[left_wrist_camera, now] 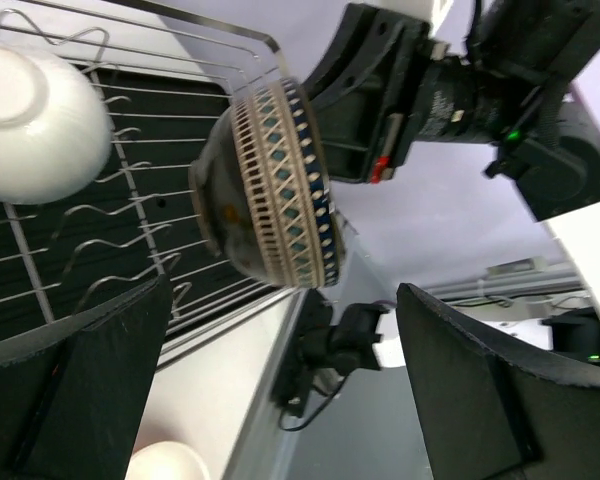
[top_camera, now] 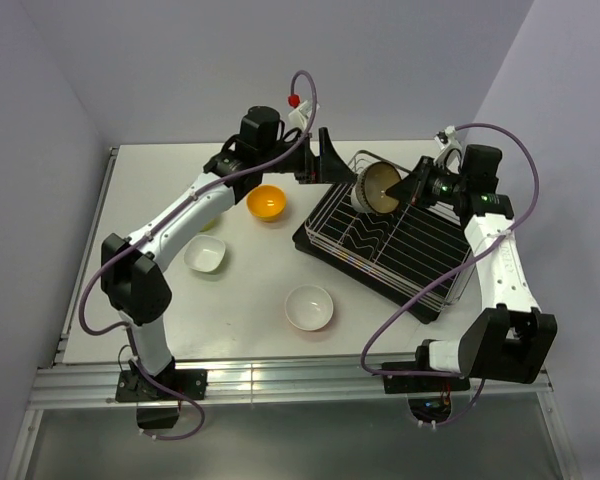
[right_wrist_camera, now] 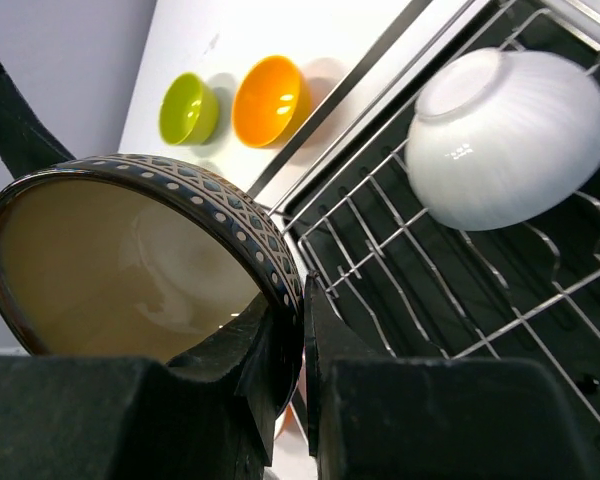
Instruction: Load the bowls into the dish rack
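Observation:
My right gripper (top_camera: 402,188) is shut on the rim of the brown bowl (top_camera: 377,187), which has a dark patterned outside. It holds the bowl tilted on edge above the far left part of the dish rack (top_camera: 420,255). In the right wrist view the fingers (right_wrist_camera: 280,350) pinch the bowl's rim (right_wrist_camera: 130,260). One white bowl (right_wrist_camera: 510,135) leans in the rack (right_wrist_camera: 430,290); it also shows in the left wrist view (left_wrist_camera: 35,120). My left gripper (top_camera: 330,163) is open and empty beside the rack's far left corner, facing the brown bowl (left_wrist_camera: 270,190).
An orange bowl (top_camera: 267,203) and two white bowls (top_camera: 206,255) (top_camera: 309,307) sit on the table left of the rack. A lime green bowl (right_wrist_camera: 188,108) lies beside the orange bowl (right_wrist_camera: 270,100); the left arm mostly hides it in the top view.

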Available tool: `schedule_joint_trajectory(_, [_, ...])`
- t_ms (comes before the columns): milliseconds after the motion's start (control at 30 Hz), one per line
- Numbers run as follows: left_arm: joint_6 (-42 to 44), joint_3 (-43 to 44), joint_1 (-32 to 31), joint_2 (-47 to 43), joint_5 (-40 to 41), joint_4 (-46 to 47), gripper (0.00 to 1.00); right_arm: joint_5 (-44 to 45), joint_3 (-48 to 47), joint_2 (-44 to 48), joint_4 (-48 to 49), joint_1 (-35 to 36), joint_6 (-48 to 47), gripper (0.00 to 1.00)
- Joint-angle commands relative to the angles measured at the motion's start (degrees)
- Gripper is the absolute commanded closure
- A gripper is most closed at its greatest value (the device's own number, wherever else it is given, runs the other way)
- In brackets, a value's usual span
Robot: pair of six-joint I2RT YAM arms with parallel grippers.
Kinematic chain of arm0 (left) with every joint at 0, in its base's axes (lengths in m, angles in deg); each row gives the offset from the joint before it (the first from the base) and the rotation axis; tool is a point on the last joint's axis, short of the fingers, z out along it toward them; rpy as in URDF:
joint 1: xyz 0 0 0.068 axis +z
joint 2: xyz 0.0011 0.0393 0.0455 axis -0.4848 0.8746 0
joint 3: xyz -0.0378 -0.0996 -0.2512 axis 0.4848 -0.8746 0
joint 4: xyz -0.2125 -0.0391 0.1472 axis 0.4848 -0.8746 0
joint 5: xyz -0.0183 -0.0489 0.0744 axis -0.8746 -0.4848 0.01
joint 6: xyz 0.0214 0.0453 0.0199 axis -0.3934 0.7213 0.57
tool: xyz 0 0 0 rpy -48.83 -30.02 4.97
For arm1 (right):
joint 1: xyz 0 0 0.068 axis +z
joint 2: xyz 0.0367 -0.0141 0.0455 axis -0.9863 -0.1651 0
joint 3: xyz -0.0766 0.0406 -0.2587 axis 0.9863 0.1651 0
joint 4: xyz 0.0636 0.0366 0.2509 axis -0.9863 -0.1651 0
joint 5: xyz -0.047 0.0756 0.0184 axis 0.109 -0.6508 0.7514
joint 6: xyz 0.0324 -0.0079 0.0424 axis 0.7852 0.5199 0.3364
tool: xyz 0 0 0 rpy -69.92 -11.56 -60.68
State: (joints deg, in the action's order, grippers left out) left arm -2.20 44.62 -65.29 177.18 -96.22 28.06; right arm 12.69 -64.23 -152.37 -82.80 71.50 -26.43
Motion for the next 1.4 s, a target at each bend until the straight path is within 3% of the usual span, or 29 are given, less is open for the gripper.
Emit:
schedule_joint_trajectory(0, [-5.3,0.1,-1.3,-0.4,-1.8,6.1,0.0,-5.3,-1.5,-0.1,4.9,0.1,2.3,1.0])
schedule_joint_trajectory(367, [-8.1,2.5,-4.3,3.7,3.5,2.8,0.01,-7.7,-0.7,0.1,8.1,0.0,5.5,1.0])
schedule_joint_trajectory(567, [-12.8,-0.9,-5.4,3.8,1.7,7.8,0.01,-7.7,-0.5,0.1,8.7,0.6,5.8,1.0])
schedule_joint_trajectory(967, [-15.1,-1.0,-5.9,4.2,0.3,12.3,0.14,-7.8,0.8,-0.5,8.7,2.0,6.0,1.0])
schedule_joint_trajectory(1167, [-12.7,-0.6,-6.6,4.1,3.0,10.8,0.07,-8.7,0.6,-0.6,8.7,2.3,6.4,1.0])
schedule_joint_trajectory(1367, [-8.5,-0.2,-6.9,3.6,7.7,6.8,0.09,-8.5,0.8,-0.6,7.4,2.4,5.8,1.0])
